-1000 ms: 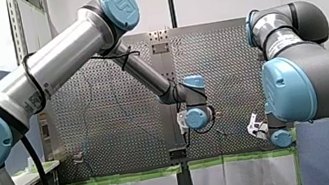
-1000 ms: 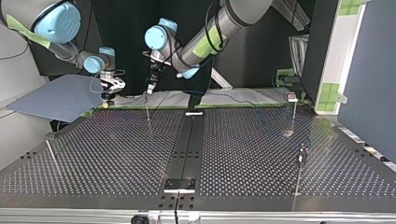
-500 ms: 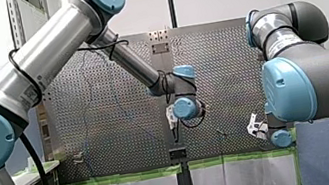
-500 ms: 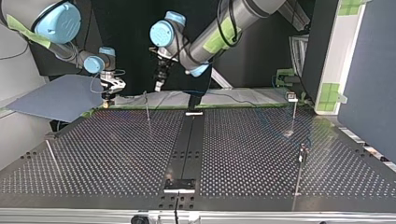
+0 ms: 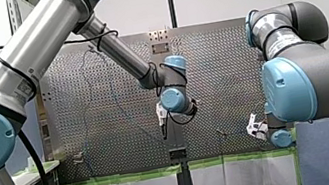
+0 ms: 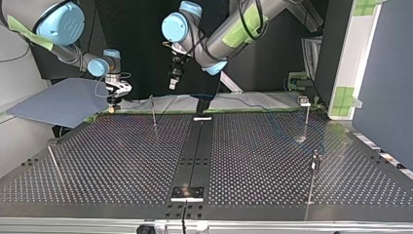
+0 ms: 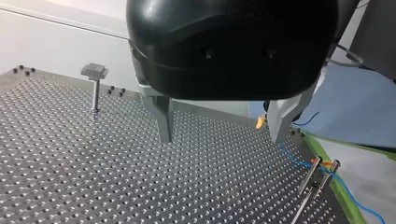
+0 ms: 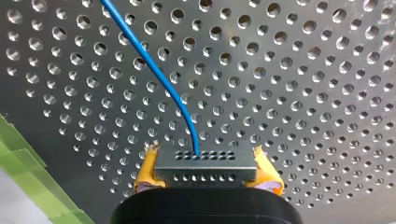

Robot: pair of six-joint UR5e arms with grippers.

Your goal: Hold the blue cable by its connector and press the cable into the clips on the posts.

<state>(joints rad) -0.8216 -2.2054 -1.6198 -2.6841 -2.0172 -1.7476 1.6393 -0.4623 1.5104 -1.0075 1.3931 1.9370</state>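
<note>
Between the yellow pads of my right gripper (image 8: 205, 172), low at the edge of the surface (image 8: 303, 70), the connector (image 8: 205, 164) sits clamped, and the blue cable (image 8: 192, 135) curves away from it to the upper left over the holes. My left gripper (image 7: 221, 136) hangs wide and empty above the surface, with the cable low and off to one finger's side, by two thin posts (image 7: 312, 173). I judge it the free arm to press there.

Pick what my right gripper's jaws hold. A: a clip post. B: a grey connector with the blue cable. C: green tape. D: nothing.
B: the right wrist view shows the grey connector, blue cable running from it, between the yellow-padded jaws of the right gripper.
</note>
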